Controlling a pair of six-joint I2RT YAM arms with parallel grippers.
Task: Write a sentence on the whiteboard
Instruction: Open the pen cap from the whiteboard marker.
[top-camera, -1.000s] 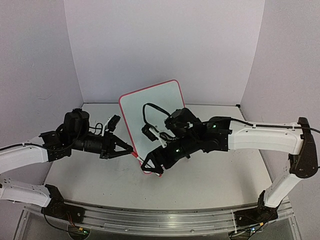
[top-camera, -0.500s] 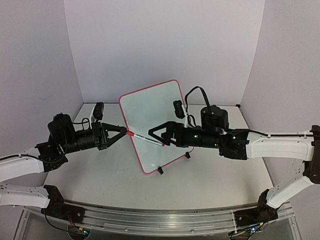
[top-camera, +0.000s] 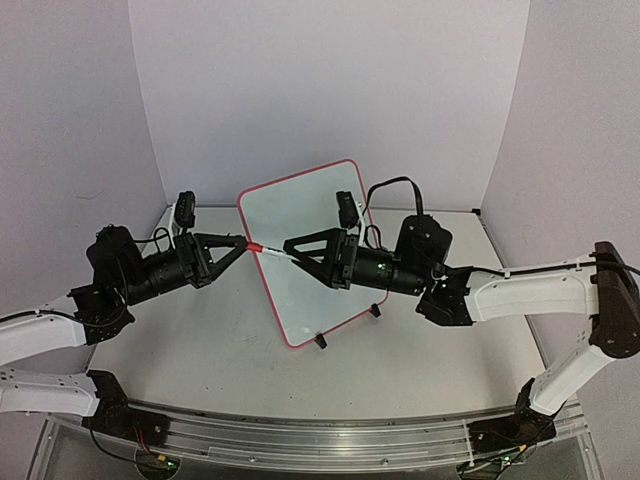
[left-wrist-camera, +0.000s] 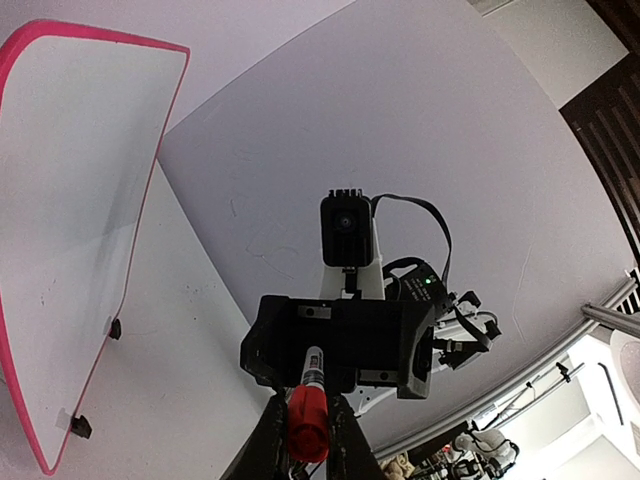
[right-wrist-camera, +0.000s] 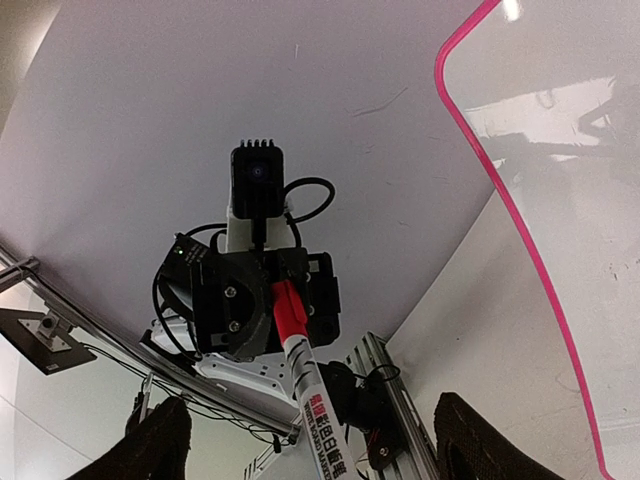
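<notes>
- Nearest, the tabletop (top-camera: 200, 340) lies below both hands, which hang above it tip to tip.
- Left hand (top-camera: 243, 243) is pinched tight on the red cap of the marker (top-camera: 270, 249). The marker's long axis runs level, left to right, and its white barrel points into the right hand (top-camera: 295, 253).
- Right hand stands wide, its 2 fingers (right-wrist-camera: 165, 440) either side of the barrel without touching it — it holds nothing.
- Judging by that, the coming move turns on the axis: close on the barrel, then pull straight apart along it.
- Behind, the whiteboard (top-camera: 300, 205) stands tilted on the tabletop just past the right hand, its left rim beside the cap — no sentence shows, and the face looks blank.
</notes>
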